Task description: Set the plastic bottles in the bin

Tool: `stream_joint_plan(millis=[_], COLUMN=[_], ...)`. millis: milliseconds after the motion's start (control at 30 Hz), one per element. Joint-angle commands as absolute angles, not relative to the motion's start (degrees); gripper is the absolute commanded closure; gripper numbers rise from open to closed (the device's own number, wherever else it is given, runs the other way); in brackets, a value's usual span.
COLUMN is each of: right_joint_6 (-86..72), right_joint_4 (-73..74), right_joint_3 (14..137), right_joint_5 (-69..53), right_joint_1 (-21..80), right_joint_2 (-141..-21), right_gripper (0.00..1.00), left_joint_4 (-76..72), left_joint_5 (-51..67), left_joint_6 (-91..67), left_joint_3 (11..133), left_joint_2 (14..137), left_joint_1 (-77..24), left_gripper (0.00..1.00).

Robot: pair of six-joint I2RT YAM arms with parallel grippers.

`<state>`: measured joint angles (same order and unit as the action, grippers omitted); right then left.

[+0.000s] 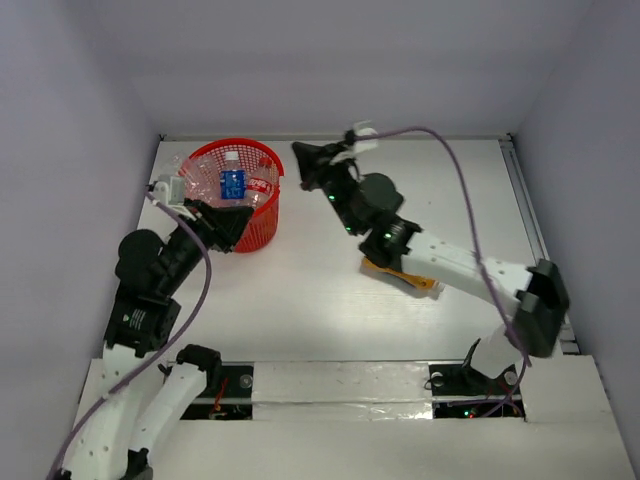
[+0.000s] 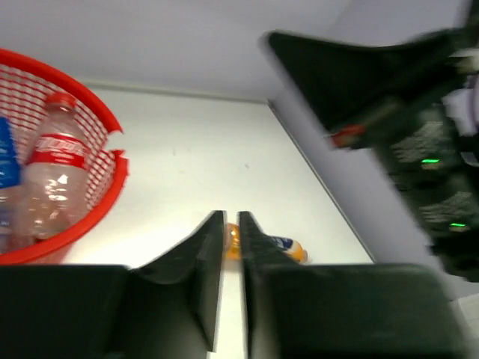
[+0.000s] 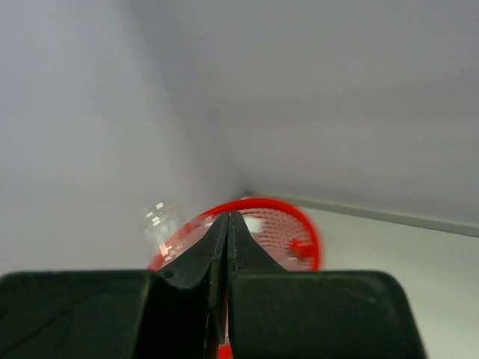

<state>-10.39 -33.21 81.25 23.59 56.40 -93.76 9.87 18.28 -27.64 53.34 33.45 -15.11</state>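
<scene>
The red mesh bin (image 1: 262,225) stands at the back left and holds several clear bottles, one with a blue label (image 1: 233,184) and one with a red label (image 2: 54,176). An orange bottle (image 1: 402,276) lies on the table under my right arm; it also shows in the left wrist view (image 2: 288,247), beyond the fingers. My left gripper (image 1: 232,228) is slightly open and empty at the bin's near side. My right gripper (image 1: 303,155) is shut and empty, raised just right of the bin, with the bin (image 3: 299,224) blurred ahead of it.
Grey walls close the table in at the back and on both sides. A rail (image 1: 528,215) runs along the right edge. The purple cable (image 1: 455,165) arcs over the right arm.
</scene>
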Motion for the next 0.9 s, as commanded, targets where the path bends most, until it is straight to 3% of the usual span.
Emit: stream_joint_plan(millis=[0,167,267,367,467,500,567,600,667,800,867], right_joint_6=[-13.09,-22.3,-24.78,-25.75,-26.01,-26.1,-26.37,-26.54,-26.46,-26.46,-26.28], right_joint_4=[-36.15,-24.63,-16.37,-7.23,2.78,6.29,9.39,12.36,15.02,19.59,20.12], right_joint_3=[70.87,54.33,49.15,47.55,47.46,47.37,47.55,48.07,48.77,49.4,48.87], right_joint_5=[31.72,31.99,33.04,33.92,35.68,35.94,36.03,36.12,35.86,35.42,35.77], right_joint_1=[54.59,50.99,50.98,50.98,50.98,50.98,50.98,50.98,50.98,50.98,50.98], right_joint_2=[-80.89,-58.59,-50.56,-41.24,-33.77,-32.1,-27.96,-26.91,-24.79,-22.07,-21.1], right_gripper=[1.0,1.0,0.99,0.95,0.88,0.83,0.75,0.66,0.53,0.36,0.33], left_joint_4=[1.76,0.88,0.27,-2.37,-3.5,-3.95,-3.52,-3.52,-2.82,-1.23,-0.19], left_joint_5=[20.32,-1.17,-7.54,-7.91,-7.56,-7.91,-8.7,-8.88,-9.22,-11.78,-3.85], left_joint_6=[-28.21,-23.4,-19.71,-18.54,-22.23,-23.19,-26.53,-27.33,-24.1,-6.54,5.28], left_joint_3=[52.73,54.66,56.77,58.97,62.48,63.97,65.73,67.57,70.47,78.81,80.24], left_joint_2=[37.43,47.7,58.16,68.09,76.27,79.86,83.48,87.15,90.95,99.21,100.89], left_joint_1=[-20.02,-43.26,-51.12,-53.09,-55.54,-56.07,-56.6,-56.6,-58.09,-60.38,-61.87], left_gripper=[0.94,0.98,0.97,0.82,0.58,0.42,0.25,0.18,0.17,0.14,0.13])
